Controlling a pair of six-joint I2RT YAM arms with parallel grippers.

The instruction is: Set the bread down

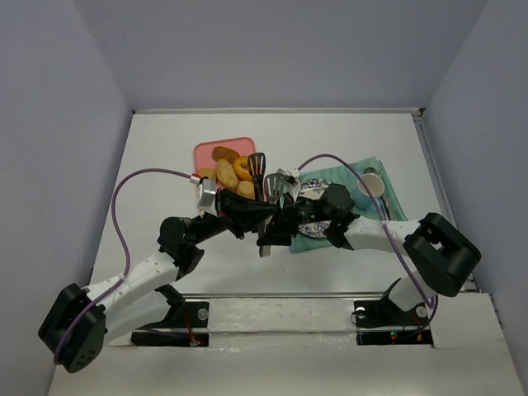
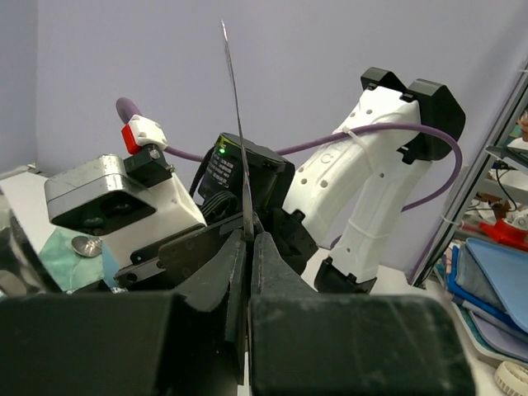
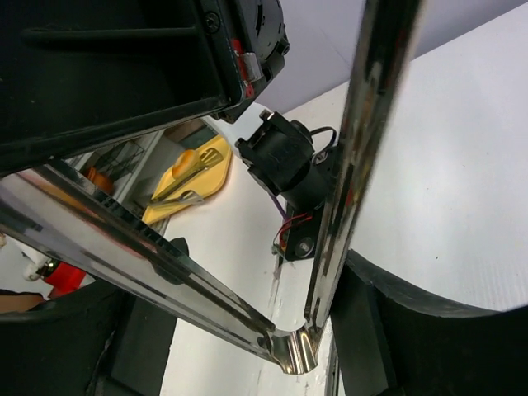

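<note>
The bread, a small pale round bun, lies at the near right corner of the pink tray among other pastries. Metal tongs are held just right of the tray, tips pointing away from me. My left gripper is shut on one thin tong arm, seen edge-on in the left wrist view. My right gripper is closing on the tongs near their hinge, with both arms spread between its fingers. Both grippers meet near the middle of the table, a little nearer than the bread.
A golden bun, an orange ring donut and a brown pastry share the tray. A patterned plate sits on a teal cloth with a spoon. A black slotted end of the tongs is by the tray.
</note>
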